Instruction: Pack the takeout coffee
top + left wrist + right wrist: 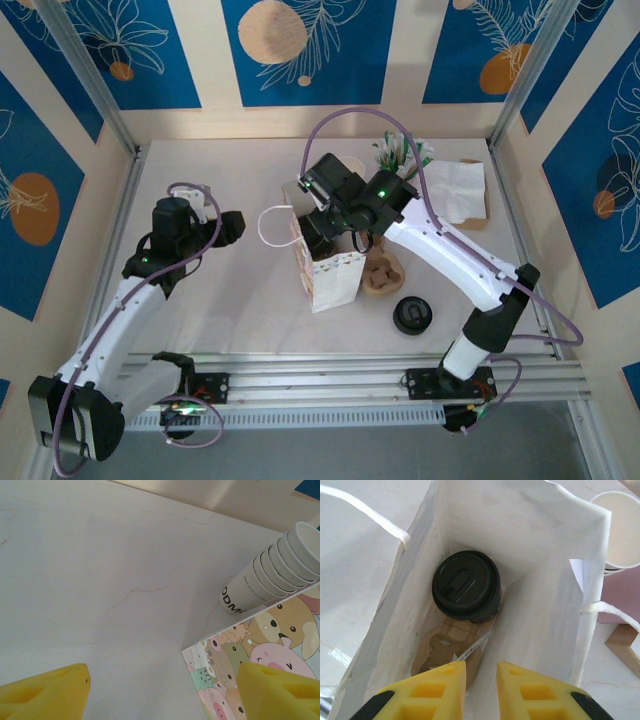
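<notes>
takeout coffee [465,584] lid-up on gift bag [540,555] floor | right gripper [481,680] above its mouth, slightly parted, empty | left gripper [162,682] spread wide, empty

A pale, faintly veined table [230,300] was seen in the top view. A paper bag [335,282] printed with cartoon animals was stood upright at the middle of the frame. A brown moulded cardboard piece [385,272] was laid just right of it, and a loose black lid [412,315] was set apart, lower right of that. A white sheet [458,188] was spread at the upper right. In the left wrist view, a stack of paper cups [272,572] was placed beside the bag at the right edge.
</notes>
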`<state>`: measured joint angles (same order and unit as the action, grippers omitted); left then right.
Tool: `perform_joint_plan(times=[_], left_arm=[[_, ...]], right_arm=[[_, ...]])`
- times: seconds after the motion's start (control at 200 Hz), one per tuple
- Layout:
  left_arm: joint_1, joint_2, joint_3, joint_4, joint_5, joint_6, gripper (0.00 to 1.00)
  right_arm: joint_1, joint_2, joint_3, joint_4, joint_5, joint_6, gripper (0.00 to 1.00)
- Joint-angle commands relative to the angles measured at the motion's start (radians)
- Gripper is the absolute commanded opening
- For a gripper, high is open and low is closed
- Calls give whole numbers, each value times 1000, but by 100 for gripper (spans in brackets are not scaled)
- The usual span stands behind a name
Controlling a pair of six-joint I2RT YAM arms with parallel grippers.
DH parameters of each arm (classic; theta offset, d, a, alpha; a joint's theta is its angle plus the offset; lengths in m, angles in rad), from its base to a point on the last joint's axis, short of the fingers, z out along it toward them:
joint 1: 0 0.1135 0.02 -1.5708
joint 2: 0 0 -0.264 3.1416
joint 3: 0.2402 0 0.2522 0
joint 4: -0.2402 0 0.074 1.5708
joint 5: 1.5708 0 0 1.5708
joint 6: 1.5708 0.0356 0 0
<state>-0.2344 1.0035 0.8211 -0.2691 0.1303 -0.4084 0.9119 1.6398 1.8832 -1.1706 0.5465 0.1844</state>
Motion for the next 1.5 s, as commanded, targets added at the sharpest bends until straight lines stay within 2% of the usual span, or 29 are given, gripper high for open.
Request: perform_joint_plan(times=[0.0, 0.215, 0.4, 0.51, 0.605, 0.675, 0.8, 0.94, 1.15, 1.331, 1.496], left_arm=[[-14, 0, -10, 14, 15, 13, 77], [-14, 0, -11, 14, 12, 14, 78], [-14, 0, -11, 16, 9, 14, 78], [-14, -2, -12, 16, 8, 15, 78], [-14, -1, -11, 17, 9, 14, 78], [-14, -2, -11, 17, 11, 14, 78], [-14, -2, -11, 16, 9, 11, 78], [-14, -6, -13, 17, 6, 10, 78], [-14, -4, -13, 19, 8, 9, 78], [-14, -1, -11, 13, 4, 8, 78], [-14, 0, -13, 15, 5, 3, 78]], right_arm=[[-1, -44, 19, 14, 36, 15, 24], [6, -180, -99, 179, 148, -17, 23], [8, -379, -265, 395, 249, -51, 23], [-23, -520, -392, 548, 246, -51, 27], [-92, -637, -489, 633, 220, 7, 35], [-168, -706, -552, 662, 233, 81, 36], [-367, -799, -647, 661, 255, 248, 46], [-602, -822, -722, 655, 119, 342, 50], [-863, -724, -754, 615, -124, 468, 51], [-1028, -577, -766, 611, -384, 570, 50], [-1110, -430, -796, 686, -561, 528, 49]])
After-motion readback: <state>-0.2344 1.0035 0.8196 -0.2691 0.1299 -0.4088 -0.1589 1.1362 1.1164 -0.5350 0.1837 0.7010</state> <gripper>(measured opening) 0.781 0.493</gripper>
